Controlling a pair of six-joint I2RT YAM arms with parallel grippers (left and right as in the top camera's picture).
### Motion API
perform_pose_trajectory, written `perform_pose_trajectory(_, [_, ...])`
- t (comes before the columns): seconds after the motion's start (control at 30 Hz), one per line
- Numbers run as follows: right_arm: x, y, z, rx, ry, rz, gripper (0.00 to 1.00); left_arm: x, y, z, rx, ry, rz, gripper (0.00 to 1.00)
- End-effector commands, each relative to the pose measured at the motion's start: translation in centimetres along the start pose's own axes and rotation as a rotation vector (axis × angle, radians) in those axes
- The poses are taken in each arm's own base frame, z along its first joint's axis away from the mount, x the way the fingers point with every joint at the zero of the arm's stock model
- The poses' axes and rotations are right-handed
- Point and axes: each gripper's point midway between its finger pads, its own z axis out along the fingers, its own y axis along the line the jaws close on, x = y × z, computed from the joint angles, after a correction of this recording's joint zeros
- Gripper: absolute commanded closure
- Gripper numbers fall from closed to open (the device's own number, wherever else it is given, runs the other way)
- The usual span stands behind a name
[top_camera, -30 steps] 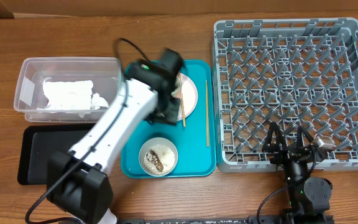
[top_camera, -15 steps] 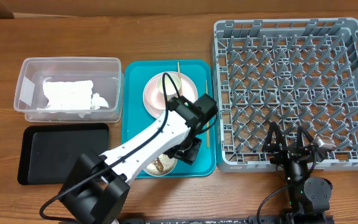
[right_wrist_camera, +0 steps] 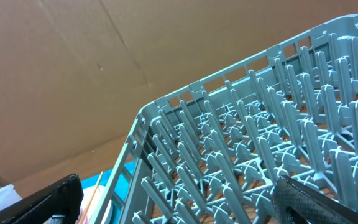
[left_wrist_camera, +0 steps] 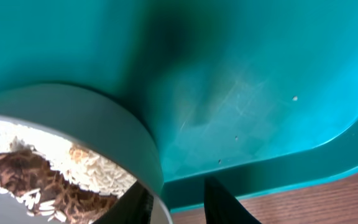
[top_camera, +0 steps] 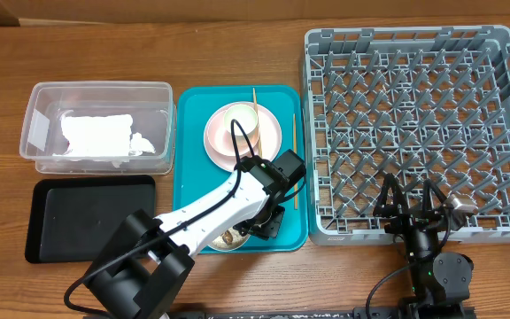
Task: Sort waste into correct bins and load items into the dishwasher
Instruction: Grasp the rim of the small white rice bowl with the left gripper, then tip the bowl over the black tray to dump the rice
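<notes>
My left arm has swung from the plate to the rice bowl at the tray's front edge, jaws open astride its rim, ready to grip; right jaws idle, open.

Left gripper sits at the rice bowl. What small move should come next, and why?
Probably close the left gripper on the rim of the bowl. Its open fingers seem to straddle that rim, one on the bowl side, one over the tray, and the bowl holds rice that needs dumping.
</notes>
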Motion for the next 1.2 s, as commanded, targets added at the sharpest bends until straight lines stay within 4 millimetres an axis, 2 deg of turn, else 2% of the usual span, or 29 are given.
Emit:
perform_pose_trajectory(0.0, [0.1,-0.2,0.0,0.005,-0.006,0.000,0.00,-0.3,0.4,-0.5,-0.015,-0.035,-0.007,0.73])
perform_pose_trajectory(0.1, [0.1,-0.2,0.0,0.005,-0.006,0.000,0.00,-0.4,0.5,-0.5,-0.024,-0.041,-0.007,0.86])
perform_pose_trajectory(0.23, [0.1,-0.2,0.0,0.005,-0.006,0.000,0.00,-0.7,1.0,-0.6,-0.053,-0.056,-0.008,0.96])
perform_pose_trajectory(0.43, [0.1,-0.2,0.0,0.005,-0.006,0.000,0.00,-1.4,1.5,-1.0,-0.079,-0.084,-0.014,0.96])
perform_pose_trajectory(0.6, [0.1,-0.2,0.0,0.005,-0.006,0.000,0.00,-3.2,2.9,-4.4,-0.068,-0.120,-0.078,0.96])
perform_pose_trajectory(0.77, [0.1,-0.2,0.0,0.004,-0.006,0.000,0.00,-4.4,5.9,-9.4,0.003,-0.171,-0.164,0.96])
perform_pose_trajectory(0.9, [0.1,-0.2,0.0,0.005,-0.007,0.000,0.00,-4.4,7.7,-12.5,0.194,-0.220,-0.220,0.96])
perform_pose_trajectory(1.03, [0.1,-0.2,0.0,0.004,-0.006,0.000,0.00,-3.7,10.5,-14.7,0.334,-0.256,-0.286,0.96])
perform_pose_trajectory(1.17, [0.1,-0.2,0.0,0.005,-0.006,0.000,0.00,-2.7,15.2,-15.3,0.351,-0.297,-0.404,0.96])
